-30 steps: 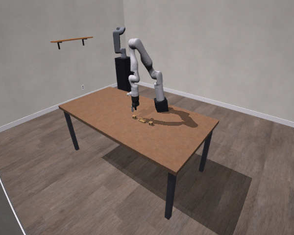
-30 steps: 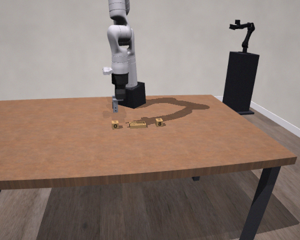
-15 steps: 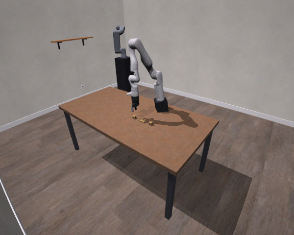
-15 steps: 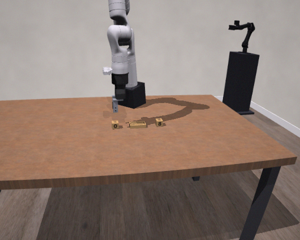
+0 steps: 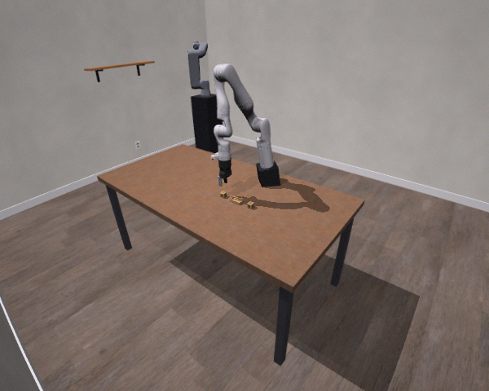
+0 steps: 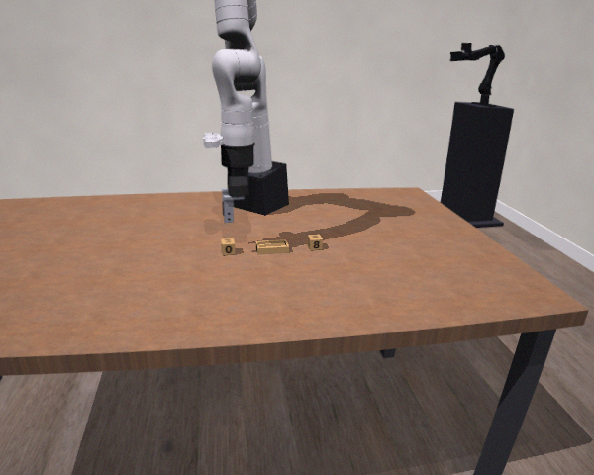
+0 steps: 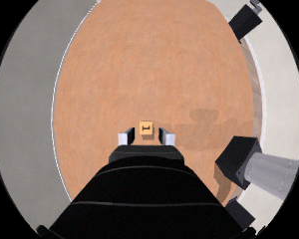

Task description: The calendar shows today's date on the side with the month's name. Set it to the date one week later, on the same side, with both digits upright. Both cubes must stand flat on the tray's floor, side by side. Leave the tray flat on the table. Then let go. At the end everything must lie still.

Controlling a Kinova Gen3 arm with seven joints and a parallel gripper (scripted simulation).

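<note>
A small wooden tray [image 6: 272, 246] lies flat on the table and holds no cube. A wooden cube [image 6: 228, 247] showing 0 on its front stands on the table to its left. A second cube [image 6: 315, 241] showing 8 stands on the table to its right. In the top view the left cube [image 5: 223, 194], the tray [image 5: 236, 200] and the right cube [image 5: 250, 204] form a row. My gripper [image 6: 228, 213] hangs open and empty straight above the left cube, with a gap between. In the wrist view that cube [image 7: 146, 129] shows between my fingertips, below them.
My arm's black base [image 6: 264, 188] stands on the table just behind the tray. A black pedestal [image 6: 474, 161] with a second arm stands on the floor past the table's far right corner. A shelf [image 5: 118, 66] hangs on the wall.
</note>
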